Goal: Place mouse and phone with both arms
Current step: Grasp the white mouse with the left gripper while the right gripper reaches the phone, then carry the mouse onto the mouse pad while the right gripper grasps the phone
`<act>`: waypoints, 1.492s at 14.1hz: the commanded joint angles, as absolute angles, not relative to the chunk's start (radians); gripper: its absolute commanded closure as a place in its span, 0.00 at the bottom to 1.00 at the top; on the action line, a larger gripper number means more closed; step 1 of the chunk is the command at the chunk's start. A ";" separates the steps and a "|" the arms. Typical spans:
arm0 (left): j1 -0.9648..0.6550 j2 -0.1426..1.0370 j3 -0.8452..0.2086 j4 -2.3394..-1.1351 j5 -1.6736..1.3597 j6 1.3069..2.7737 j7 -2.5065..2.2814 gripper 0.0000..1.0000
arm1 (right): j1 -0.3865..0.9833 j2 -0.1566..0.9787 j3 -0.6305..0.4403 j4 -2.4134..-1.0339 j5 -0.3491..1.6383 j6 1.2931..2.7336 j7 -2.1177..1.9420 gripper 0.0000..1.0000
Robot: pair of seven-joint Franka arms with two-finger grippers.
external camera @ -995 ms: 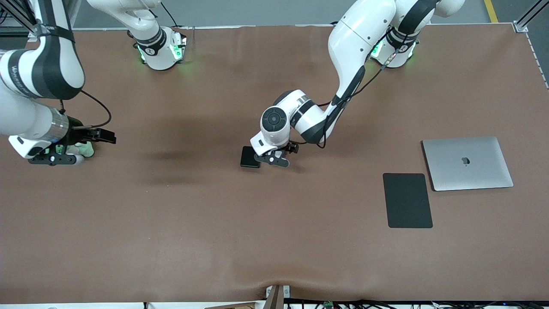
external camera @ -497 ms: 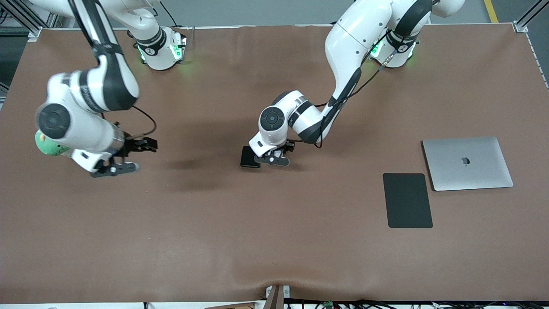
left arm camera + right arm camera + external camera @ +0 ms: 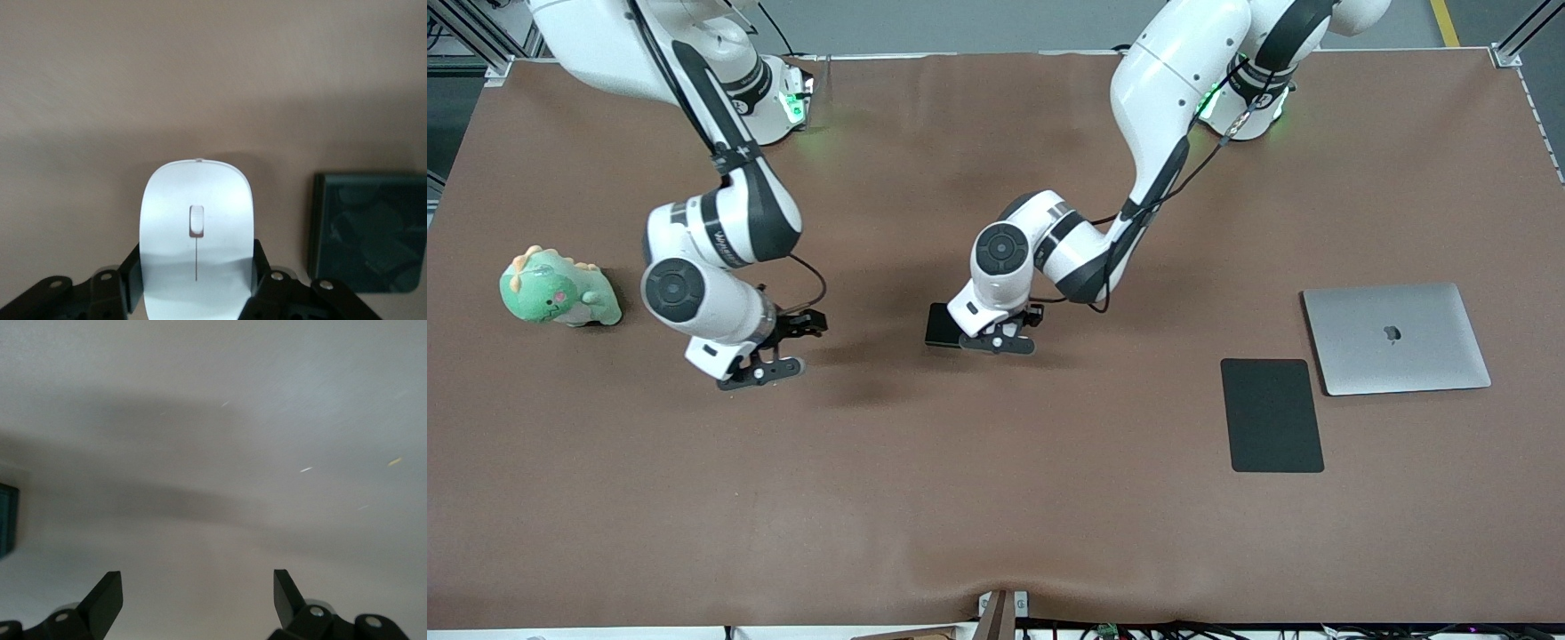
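The white mouse [image 3: 197,233] sits between my left gripper's fingers, which press on both of its sides. In the front view my left gripper [image 3: 1000,336] is low at the table's middle and hides the mouse. The black phone [image 3: 940,324] lies flat right beside it, toward the right arm's end, and also shows in the left wrist view [image 3: 367,240]. My right gripper [image 3: 783,347] is open and empty over bare table, between the phone and a green toy. Its wrist view shows the open gripper [image 3: 197,587] over the mat, with the phone's edge [image 3: 5,520] at the border.
A green plush dinosaur [image 3: 560,289] sits near the right arm's end. A flat black mouse pad [image 3: 1272,413] and a closed silver laptop [image 3: 1396,338] lie toward the left arm's end. The brown mat [image 3: 996,498] covers the table.
My right arm has swung from the toy at its end of the table toward the middle, uncovering the toy. My left gripper shifted slightly, staying on the mouse beside the phone.
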State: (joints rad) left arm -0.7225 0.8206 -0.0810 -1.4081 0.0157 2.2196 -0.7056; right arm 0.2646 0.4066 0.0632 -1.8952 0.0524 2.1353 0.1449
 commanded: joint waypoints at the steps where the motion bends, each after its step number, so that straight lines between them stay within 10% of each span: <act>1: -0.663 0.738 -0.072 -1.428 0.043 2.180 -0.749 1.00 | 0.267 0.535 0.161 -1.818 0.063 2.180 0.395 0.00; 9: -0.324 0.603 -0.075 -1.453 0.044 2.027 -0.545 0.99 | 0.429 0.707 0.202 -1.594 0.063 2.194 0.663 0.00; 21: -0.023 0.635 -0.074 -1.545 0.064 2.080 -0.101 0.99 | 0.471 0.759 0.202 -1.603 0.049 2.227 0.661 0.00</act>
State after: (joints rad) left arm -0.0481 0.6124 -0.0623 -1.5310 0.0223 2.0324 -0.1308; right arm 0.4660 0.7431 0.2034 -1.6230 0.0528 2.2265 0.6532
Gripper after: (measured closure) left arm 0.383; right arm 0.000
